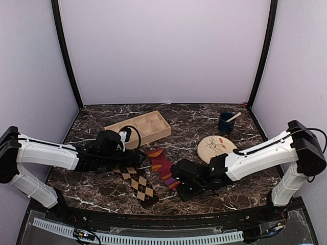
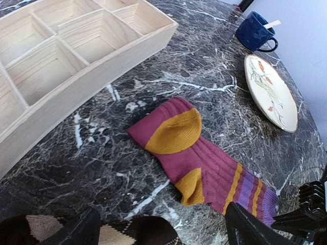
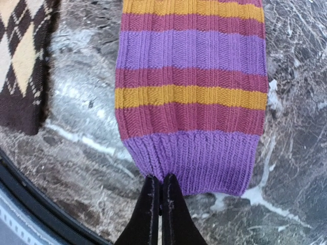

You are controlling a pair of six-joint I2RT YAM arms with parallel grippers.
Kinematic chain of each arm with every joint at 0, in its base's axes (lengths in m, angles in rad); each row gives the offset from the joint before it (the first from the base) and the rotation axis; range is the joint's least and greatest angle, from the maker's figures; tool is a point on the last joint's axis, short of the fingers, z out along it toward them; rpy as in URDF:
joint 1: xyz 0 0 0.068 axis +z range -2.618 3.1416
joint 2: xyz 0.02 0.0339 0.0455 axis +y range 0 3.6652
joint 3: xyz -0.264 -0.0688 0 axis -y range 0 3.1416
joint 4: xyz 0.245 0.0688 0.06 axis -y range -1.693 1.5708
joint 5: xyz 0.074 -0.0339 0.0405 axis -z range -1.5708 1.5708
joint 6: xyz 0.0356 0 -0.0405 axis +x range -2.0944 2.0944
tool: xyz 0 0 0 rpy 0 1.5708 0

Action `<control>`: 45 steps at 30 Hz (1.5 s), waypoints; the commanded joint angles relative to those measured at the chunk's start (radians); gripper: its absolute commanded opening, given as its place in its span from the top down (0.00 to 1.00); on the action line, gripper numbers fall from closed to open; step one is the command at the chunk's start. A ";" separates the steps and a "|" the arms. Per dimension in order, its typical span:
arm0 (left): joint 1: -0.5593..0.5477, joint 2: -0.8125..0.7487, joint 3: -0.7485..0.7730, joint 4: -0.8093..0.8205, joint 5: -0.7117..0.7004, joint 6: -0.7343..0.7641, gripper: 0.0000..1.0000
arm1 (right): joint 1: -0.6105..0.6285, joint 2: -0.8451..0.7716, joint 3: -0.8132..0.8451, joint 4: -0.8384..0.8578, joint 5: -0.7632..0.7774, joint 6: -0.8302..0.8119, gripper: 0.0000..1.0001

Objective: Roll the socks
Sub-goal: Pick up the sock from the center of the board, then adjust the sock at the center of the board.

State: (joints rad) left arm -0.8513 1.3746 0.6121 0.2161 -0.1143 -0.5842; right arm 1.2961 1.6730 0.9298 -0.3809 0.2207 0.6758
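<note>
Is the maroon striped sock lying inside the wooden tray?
No: in the left wrist view the striped sock lies flat on the marble table, apart from the wooden tray.

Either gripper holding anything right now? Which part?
Right gripper is shut on the striped sock at its purple cuff edge. Left gripper is open, holding nothing.

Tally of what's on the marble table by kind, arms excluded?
Socks: 2 (argyle sock, striped sock)
Wooden tray: 1
Mug: 1
Plate: 1
Stick standing in the mug: 1
Total: 6
</note>
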 commanded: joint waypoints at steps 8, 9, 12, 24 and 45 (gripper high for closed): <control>-0.058 0.121 0.164 -0.078 0.176 0.225 0.18 | 0.029 -0.126 -0.009 -0.052 0.005 0.039 1.00; -0.064 0.134 0.174 -0.089 0.168 0.234 0.18 | 0.031 -0.127 -0.007 -0.053 0.005 0.039 1.00; -0.077 0.174 0.206 -0.111 0.136 0.257 0.18 | 0.037 -0.128 -0.008 -0.053 0.003 0.037 1.00; -0.103 0.354 0.357 -0.199 -0.017 0.349 0.17 | 0.051 -0.164 -0.035 -0.045 -0.010 0.042 1.00; -0.104 0.475 0.465 -0.192 -0.155 0.428 0.51 | 0.052 -0.214 -0.086 -0.036 -0.026 0.039 1.00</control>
State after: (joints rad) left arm -0.9478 1.8534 1.0370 0.0277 -0.2390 -0.1856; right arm 1.3365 1.4906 0.8627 -0.4271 0.2008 0.7090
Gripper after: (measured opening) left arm 0.496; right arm 0.009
